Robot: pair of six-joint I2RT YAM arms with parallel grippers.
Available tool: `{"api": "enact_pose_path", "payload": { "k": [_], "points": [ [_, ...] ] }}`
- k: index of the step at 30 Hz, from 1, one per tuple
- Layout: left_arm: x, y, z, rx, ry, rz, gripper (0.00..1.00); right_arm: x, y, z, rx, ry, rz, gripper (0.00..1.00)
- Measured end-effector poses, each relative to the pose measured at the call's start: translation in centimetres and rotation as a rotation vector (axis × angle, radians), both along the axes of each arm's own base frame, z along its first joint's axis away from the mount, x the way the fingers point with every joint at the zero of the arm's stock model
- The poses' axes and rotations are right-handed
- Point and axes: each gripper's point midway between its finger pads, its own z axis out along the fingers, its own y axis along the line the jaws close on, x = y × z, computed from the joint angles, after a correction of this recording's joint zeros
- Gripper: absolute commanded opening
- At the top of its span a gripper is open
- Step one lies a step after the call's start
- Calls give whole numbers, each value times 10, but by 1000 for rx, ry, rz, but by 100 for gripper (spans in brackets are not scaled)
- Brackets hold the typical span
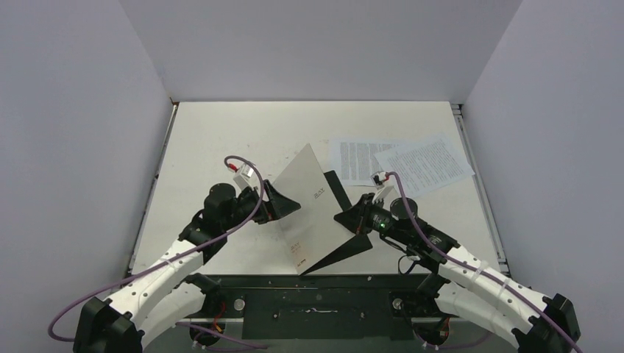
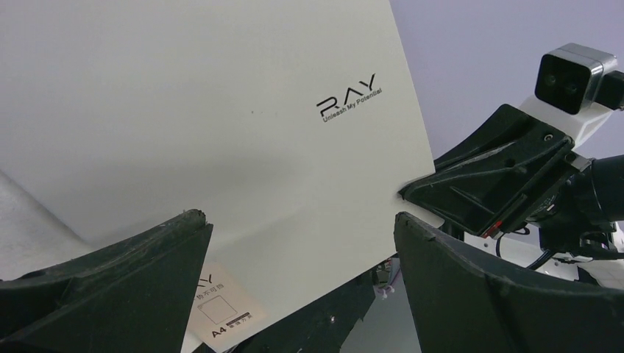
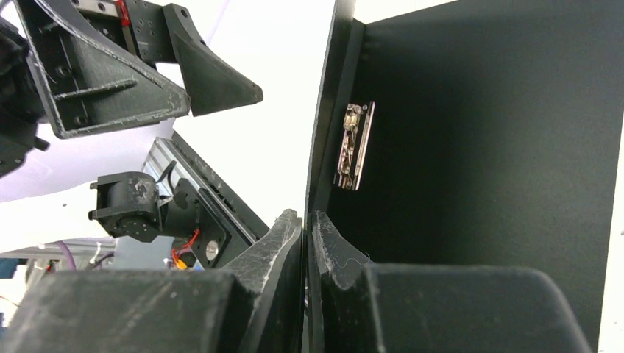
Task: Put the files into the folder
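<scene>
**Fingers report: right fingers [image 3: 268, 254] clamped on the folder [image 1: 309, 209], left fingers [image 2: 110, 294] spread wide**

Seen from the right wrist, both right fingers are pressed together on the thin edge of the folder's black panel, one on each side of it, with no gap left. A small metal clip [image 3: 355, 147] sits on the black inner face just above that grip.

The left fingers stand well apart and grasp nothing. The folder's pale outer cover fills the space ahead of them, showing a "RAY" logo and an A4 label near its lower corner. Whether either left finger touches the cover cannot be told.

From above, the folder sits partly open in the middle of the counter [image 1: 221, 132], between the two arms. Its pale cover is raised and tilted toward the left arm, and its black inside shows on the right arm's side.

The files [image 1: 425, 165] are outside the folder. Both printed sheets lie flat on the counter toward its far right, just beyond the folder's far corner. The right sheet is turned at an angle and overlaps the edge of the other.
</scene>
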Motion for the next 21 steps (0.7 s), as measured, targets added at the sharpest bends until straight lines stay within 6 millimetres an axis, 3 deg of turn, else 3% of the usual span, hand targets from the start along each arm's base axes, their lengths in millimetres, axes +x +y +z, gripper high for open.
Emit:
{"api": "enact_pose_path", "payload": {
  "k": [11,21],
  "points": [
    [10,-3,36,54,30,-26,97,5,10,23,-178,-92,57,5],
    [28,-4,72,75,49,-5,97,-5,37,45,-360,-245,163,5]
  ]
}}
